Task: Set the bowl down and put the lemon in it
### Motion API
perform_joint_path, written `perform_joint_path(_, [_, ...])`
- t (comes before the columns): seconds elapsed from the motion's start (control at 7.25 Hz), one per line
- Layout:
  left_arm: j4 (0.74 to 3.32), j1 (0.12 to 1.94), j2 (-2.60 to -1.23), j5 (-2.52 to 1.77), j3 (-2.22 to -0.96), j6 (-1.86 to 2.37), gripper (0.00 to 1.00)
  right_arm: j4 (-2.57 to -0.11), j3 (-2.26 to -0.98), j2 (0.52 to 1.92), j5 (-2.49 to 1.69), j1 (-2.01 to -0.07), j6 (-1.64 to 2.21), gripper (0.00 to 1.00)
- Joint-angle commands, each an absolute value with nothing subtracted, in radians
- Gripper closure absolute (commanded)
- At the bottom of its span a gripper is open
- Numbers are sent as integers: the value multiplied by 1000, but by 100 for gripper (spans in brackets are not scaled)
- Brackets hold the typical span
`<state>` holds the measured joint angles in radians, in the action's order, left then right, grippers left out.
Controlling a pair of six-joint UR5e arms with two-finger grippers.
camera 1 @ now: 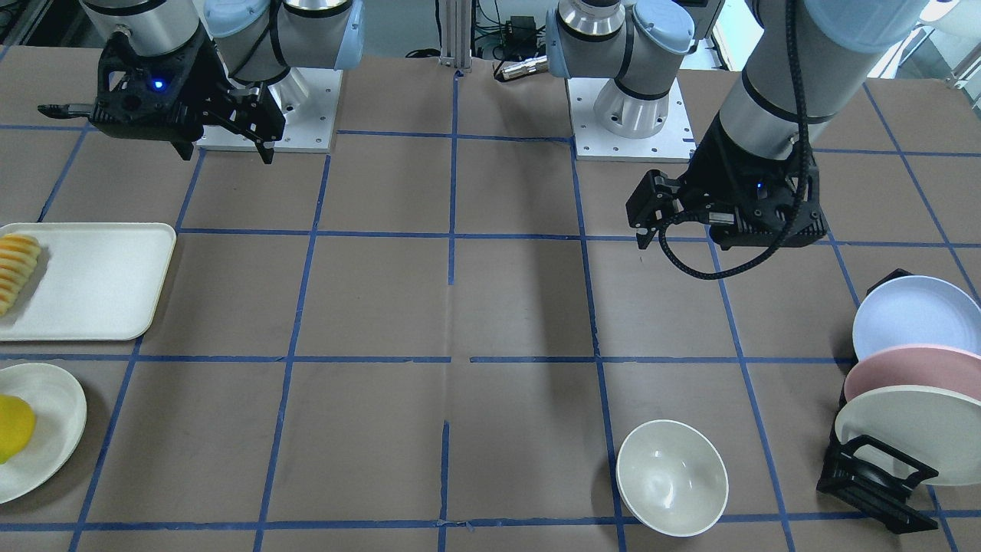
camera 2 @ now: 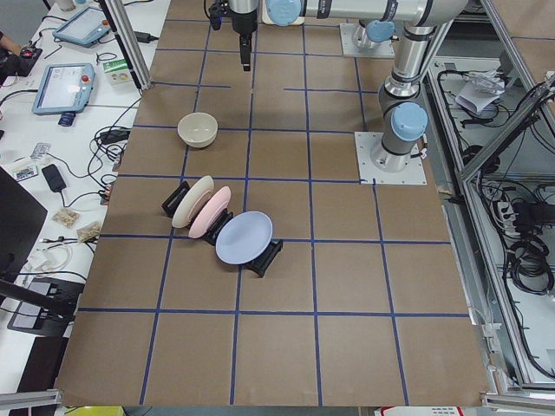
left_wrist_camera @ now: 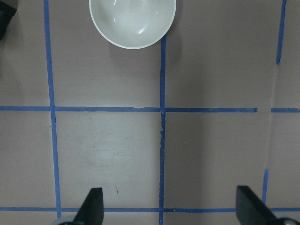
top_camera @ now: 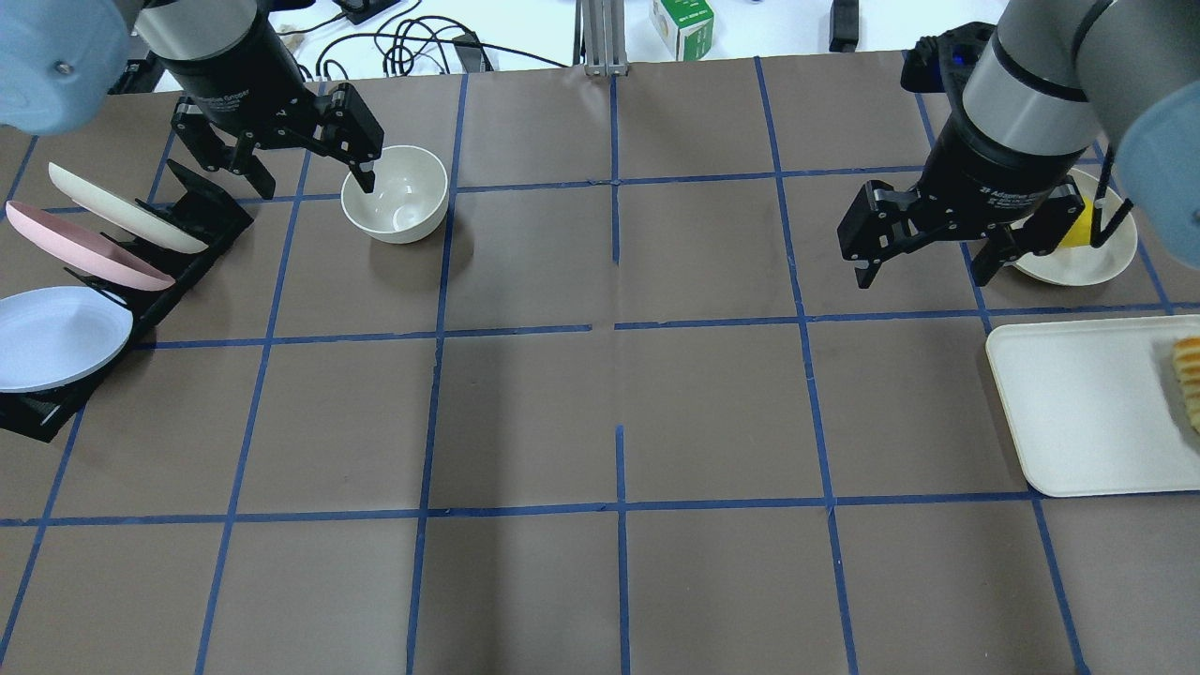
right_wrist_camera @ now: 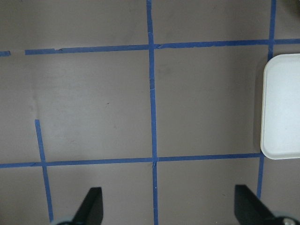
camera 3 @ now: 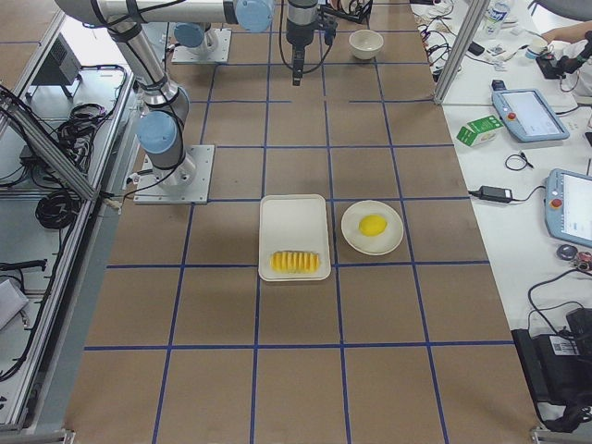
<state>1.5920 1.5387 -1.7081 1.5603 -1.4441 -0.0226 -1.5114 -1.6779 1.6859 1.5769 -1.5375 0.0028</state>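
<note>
The off-white bowl [camera 1: 672, 477] stands upright and empty on the table near the operators' edge, and also shows in the overhead view [top_camera: 394, 194] and at the top of the left wrist view [left_wrist_camera: 132, 21]. My left gripper [top_camera: 314, 178] is open and empty, high above the table on the robot's side of the bowl, with nothing between its fingers [left_wrist_camera: 93, 206]. The yellow lemon [camera 1: 14, 428] lies on a cream plate [camera 1: 65, 399]. In the overhead view the lemon [top_camera: 1078, 228] is partly hidden behind my right gripper [top_camera: 923, 272], which is open, empty and raised.
A white tray [camera 1: 100, 284] holding a ridged bread roll lies next to the lemon's plate. A black rack [camera 1: 874, 483] holding blue, pink and cream plates stands beside the bowl. The tray's corner shows in the right wrist view [right_wrist_camera: 283, 108].
</note>
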Motion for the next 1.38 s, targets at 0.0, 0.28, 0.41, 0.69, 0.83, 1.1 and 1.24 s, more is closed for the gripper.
perform_joint_path(0.0, [1550,1504,-1788,1557,-1491,-32,0,-1523,-1681,1681,1572,-1481,-3,0])
perform_joint_path(0.28, [1404,1496,-1915,1568,-1506,-41,0,-1552,-1683,1665,1572,-1380,-110,0])
perform_joint_path(0.41, [1332,1485,-1974,1568,-1506,-41,0,-1583,-1681,1642,1569,-1305,-167,0])
perform_joint_path(0.69, [1133,1401,-2087,1568,-1494,-182,0,-1722,-1674,1551,1572,-1198,-305,0])
perform_joint_path(0.83, [1062,1360,-2139,1568,-1482,-189,0,-1791,-1667,1495,1571,-1162,-366,0])
perform_joint_path(1.1, [955,1359,-2171,1566,-1482,-179,0,-1938,-1652,1396,1571,-1128,-457,0])
perform_joint_path(1.24, [912,1359,-2174,1559,-1480,-173,0,-1969,-1623,1344,1569,-1126,-463,0])
